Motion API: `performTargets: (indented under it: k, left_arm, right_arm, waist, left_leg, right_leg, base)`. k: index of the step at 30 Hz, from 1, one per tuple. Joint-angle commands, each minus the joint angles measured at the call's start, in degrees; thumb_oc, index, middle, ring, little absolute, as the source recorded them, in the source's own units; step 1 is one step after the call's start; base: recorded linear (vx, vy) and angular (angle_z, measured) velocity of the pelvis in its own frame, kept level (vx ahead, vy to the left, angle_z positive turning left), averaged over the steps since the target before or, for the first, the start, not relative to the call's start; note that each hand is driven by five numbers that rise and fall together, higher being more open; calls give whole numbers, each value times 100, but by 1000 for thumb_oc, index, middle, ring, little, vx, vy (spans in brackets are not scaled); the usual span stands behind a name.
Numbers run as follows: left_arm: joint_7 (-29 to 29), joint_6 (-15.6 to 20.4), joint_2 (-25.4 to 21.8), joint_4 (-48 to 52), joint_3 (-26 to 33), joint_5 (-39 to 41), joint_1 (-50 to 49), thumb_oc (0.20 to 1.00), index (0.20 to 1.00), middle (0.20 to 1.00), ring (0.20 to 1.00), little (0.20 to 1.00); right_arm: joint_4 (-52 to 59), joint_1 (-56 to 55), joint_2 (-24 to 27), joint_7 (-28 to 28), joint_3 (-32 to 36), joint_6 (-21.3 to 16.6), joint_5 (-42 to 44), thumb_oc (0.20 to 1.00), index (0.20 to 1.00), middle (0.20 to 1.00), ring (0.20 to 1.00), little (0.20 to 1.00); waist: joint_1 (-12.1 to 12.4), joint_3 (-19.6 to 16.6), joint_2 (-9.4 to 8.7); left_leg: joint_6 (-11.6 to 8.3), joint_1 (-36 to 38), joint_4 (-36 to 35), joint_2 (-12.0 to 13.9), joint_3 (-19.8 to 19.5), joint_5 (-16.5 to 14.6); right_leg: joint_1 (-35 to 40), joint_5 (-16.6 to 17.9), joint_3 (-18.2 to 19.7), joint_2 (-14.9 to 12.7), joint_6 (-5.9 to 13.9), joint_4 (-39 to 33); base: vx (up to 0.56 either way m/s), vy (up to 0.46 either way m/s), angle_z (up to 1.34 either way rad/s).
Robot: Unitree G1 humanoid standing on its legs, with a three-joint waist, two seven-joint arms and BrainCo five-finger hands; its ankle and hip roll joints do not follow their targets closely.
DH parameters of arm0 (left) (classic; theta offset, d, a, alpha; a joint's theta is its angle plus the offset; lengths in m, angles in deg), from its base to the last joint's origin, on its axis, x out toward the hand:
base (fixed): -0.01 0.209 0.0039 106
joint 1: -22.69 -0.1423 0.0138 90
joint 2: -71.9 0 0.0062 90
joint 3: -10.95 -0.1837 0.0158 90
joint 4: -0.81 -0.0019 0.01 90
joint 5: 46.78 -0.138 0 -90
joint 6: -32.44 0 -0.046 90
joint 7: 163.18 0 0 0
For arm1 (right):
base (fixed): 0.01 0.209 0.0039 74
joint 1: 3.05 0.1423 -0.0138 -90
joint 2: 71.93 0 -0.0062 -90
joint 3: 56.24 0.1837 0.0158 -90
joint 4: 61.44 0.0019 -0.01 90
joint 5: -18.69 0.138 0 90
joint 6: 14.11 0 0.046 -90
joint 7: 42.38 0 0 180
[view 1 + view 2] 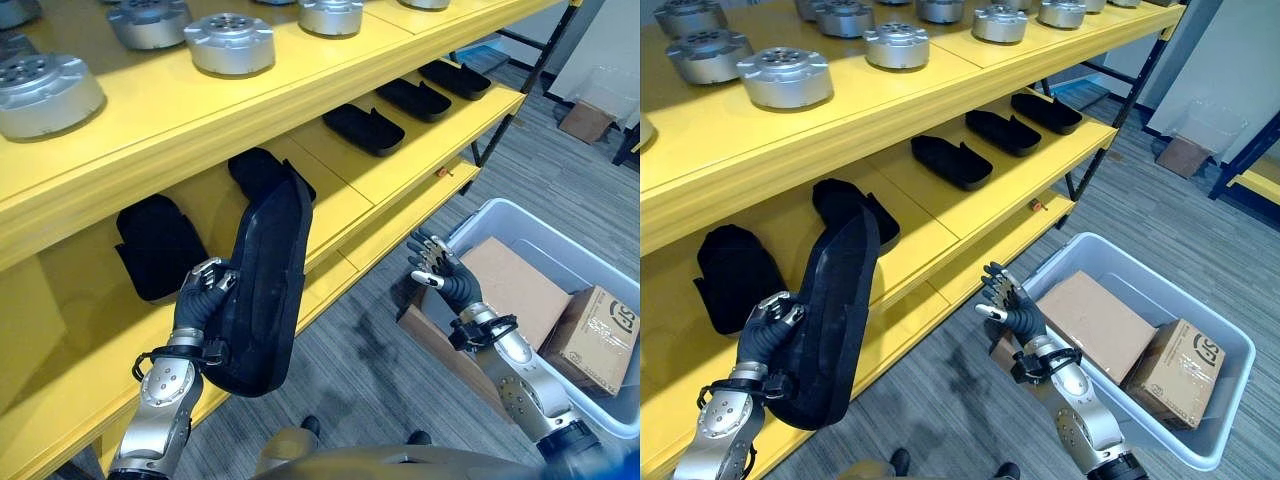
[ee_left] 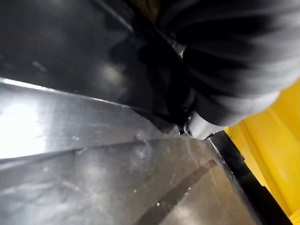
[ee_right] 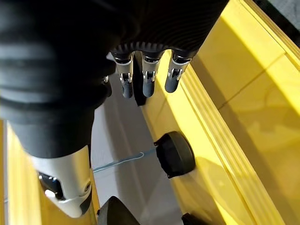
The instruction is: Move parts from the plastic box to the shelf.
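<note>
In the left eye view the left hand curls round a long black part, held upright just before the yellow shelf, beside other black parts there. In the right eye view the right hand hangs with fingers spread, empty, between the shelf's front edge and the plastic box. In the left wrist view the part appears, though dimly, to press against the palm.
</note>
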Motion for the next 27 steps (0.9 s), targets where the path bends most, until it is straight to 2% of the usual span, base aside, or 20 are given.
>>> performTargets:
  k: [1,2,4,5,7,8,10,12,14,16,19,20,21,22,23,24,25,26,27]
  left_arm:
    - [40,393,-250,378,100,-65,280,200,200,200,200,200]
    - [-34,368,-256,380,38,-18,293,200,200,200,200,200]
    - [-35,366,-255,384,40,-17,285,200,200,200,200,200]
    - [-91,355,-214,396,0,7,201,200,200,200,200,200]
    - [-85,358,-182,384,-5,18,169,200,200,200,200,200]
    - [-86,363,-146,389,35,19,99,200,200,200,200,200]
    - [-99,373,-78,437,89,42,-15,200,200,200,200,200]
    - [-78,397,-21,412,116,75,-83,200,200,200,200,200]
    - [-102,405,24,514,223,200,-273,200,200,200,200,200]
    - [-148,384,46,585,207,209,-321,200,200,200,200,200]
    - [-197,395,73,582,102,282,-224,200,200,200,200,200]
    - [-182,390,92,554,66,329,-140,200,200,200,200,200]
    - [-201,378,102,551,28,314,-79,200,200,200,200,200]
    - [-201,378,102,552,27,314,-76,200,200,200,200,200]
    - [-202,376,133,553,-2,281,-46,200,200,200,200,200]
    - [-179,365,148,540,-35,276,-1,200,200,200,200,200]
    - [-178,366,148,539,-36,275,4,200,200,200,200,200]
    - [-71,342,161,473,-94,258,195,200,200,200,200,200]
    - [-69,343,165,470,-97,257,195,200,200,200,200,200]
  right_arm:
    - [249,420,119,-70,-228,-199,-27,1000,1000,1000,1000,1000]
    - [296,426,231,-208,-300,-150,-5,1000,1000,1000,1000,1000]
    - [299,420,233,-209,-302,-149,-4,1000,1000,1000,1000,1000]
    - [331,298,320,-281,-281,-186,3,1000,1000,1000,1000,1000]
    - [343,290,331,-277,-297,-194,22,1000,1000,1000,1000,1000]
    - [363,273,334,-293,-308,-186,57,1000,1000,1000,1000,1000]
    - [371,261,378,-292,-284,-191,68,1000,1000,1000,1000,1000]
    - [340,299,389,-255,-297,-197,81,1000,1000,1000,1000,1000]
    - [426,346,490,-298,-283,-181,130,1000,1000,1000,1000,1000]
    - [445,328,549,-279,-212,-202,135,1000,1000,1000,1000,1000]
    - [429,306,655,-232,-114,-250,160,1000,1000,1000,1000,1000]
    - [421,328,696,-202,-67,-274,146,1000,1000,1000,1000,1000]
    - [424,285,711,-166,-23,-275,174,1000,1000,1000,1000,1000]
    - [425,286,712,-166,-19,-275,174,1000,1000,1000,1000,1000]
    - [423,170,676,-175,16,-261,263,1000,1000,1000,1000,1000]
    - [419,116,669,-163,19,-257,282,1000,1000,1000,1000,1000]
    - [420,118,668,-163,21,-257,282,1000,1000,1000,1000,1000]
    - [344,-3,611,-101,16,-253,282,1000,1000,1000,1000,1000]
    - [344,-4,615,-101,14,-253,281,1000,1000,1000,1000,1000]
  waist:
    - [-100,-22,234]
    - [-179,-7,263]
    - [-182,-11,258]
    - [-251,-97,182]
    - [-258,-138,154]
    - [-223,-159,114]
    - [-179,-230,79]
    - [-165,-260,72]
    - [-57,-243,63]
    - [-55,-162,51]
    - [-65,126,88]
    - [-105,180,82]
    - [-182,163,24]
    - [-185,153,25]
    - [-231,96,-21]
    - [-283,84,-27]
    - [-293,78,-35]
    - [-480,-80,100]
    - [-490,-83,109]
  left_leg:
    - [43,515,-1134,266,203,448]
    - [153,437,-1141,209,148,654]
    - [149,444,-1147,205,146,648]
    - [166,412,-1179,77,34,760]
    - [147,394,-1181,52,37,774]
    - [133,366,-1192,35,70,796]
    - [103,344,-1229,3,102,849]
    - [54,259,-1246,6,99,926]
    - [19,107,-1223,-4,117,1025]
    - [-40,-149,-885,-88,99,1021]
    - [-257,-628,118,-252,198,904]
    - [-293,-633,406,-162,445,769]
    - [-220,-488,715,153,759,396]
    - [-220,-513,718,152,756,412]
    - [-197,-286,793,448,728,262]
    - [-212,-124,769,739,773,266]
    - [-212,-131,742,728,765,301]
    - [-412,336,115,1748,966,886]
    - [-428,364,52,1760,959,918]
  right_leg:
    - [-314,-103,1568,641,156,429]
    - [-512,-883,2045,1694,-113,1107]
    - [-524,-915,2045,1688,-117,1145]
    - [-419,-1252,2198,2226,-254,1258]
    - [-381,-1311,2309,2307,-282,1156]
    - [-279,-1329,2291,2295,-338,899]
    - [-36,-1262,2279,2223,-327,415]
    - [18,-1231,2496,2324,-352,152]
    - [143,-1141,2395,2289,-395,-171]
    - [191,-1120,2326,2252,-435,-288]
    - [117,-1128,2165,2151,-514,-191]
    - [56,-1108,2095,2091,-521,-125]
    - [18,-1063,2018,1952,-545,-80]
    - [-1,-1046,2014,1952,-546,-86]
    - [-16,-1082,1969,1865,-576,-28]
    - [15,-1132,1914,1826,-593,27]
    - [4,-1117,1905,1817,-594,19]
    - [-90,-1295,1644,1703,-588,206]
    - [-91,-1305,1632,1714,-598,217]
  base:
    - [-109,280,17]
    - [-79,219,-5]
    - [-43,114,7]
    - [-64,78,24]
    - [-58,34,21]
    - [-47,-29,32]
    - [-78,-31,-10]
    - [-151,-64,-30]
    - [-210,-107,8]
    - [-148,-55,25]
    - [-196,-18,47]
    - [-216,5,75]
    - [-141,4,125]
    - [-98,30,119]
    - [-47,45,85]
    - [-47,43,42]
    - [-33,150,68]
    - [-25,122,91]
    - [-21,204,99]
